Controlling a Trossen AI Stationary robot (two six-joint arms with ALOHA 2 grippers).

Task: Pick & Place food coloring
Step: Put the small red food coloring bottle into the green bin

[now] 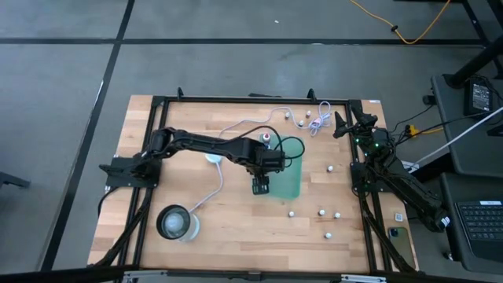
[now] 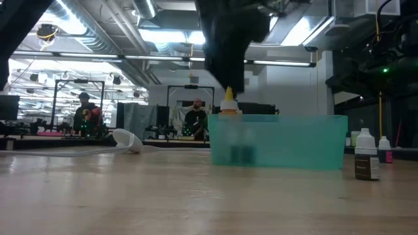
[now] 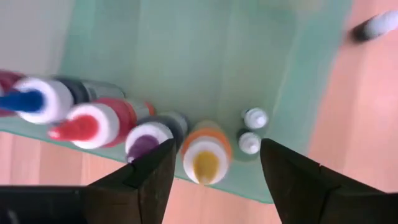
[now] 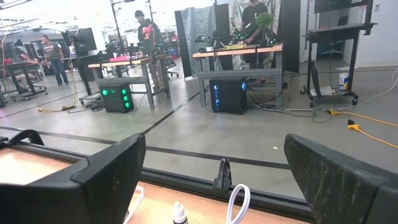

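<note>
Left end effector (image 3: 214, 165) over orange-yellow bottle (image 3: 205, 155)

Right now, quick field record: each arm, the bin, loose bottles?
left gripper: over the green bin's near edge, jaws apart on either side of an orange-yellow bottle, not pressing it
right gripper: parked at the table's right edge, jaws open, empty
green bin: mid-table, holds a row of bottles: blue, red, purple, orange-yellow
loose bottles: several scattered on the wood to the bin's right
round corded device: front left
</note>
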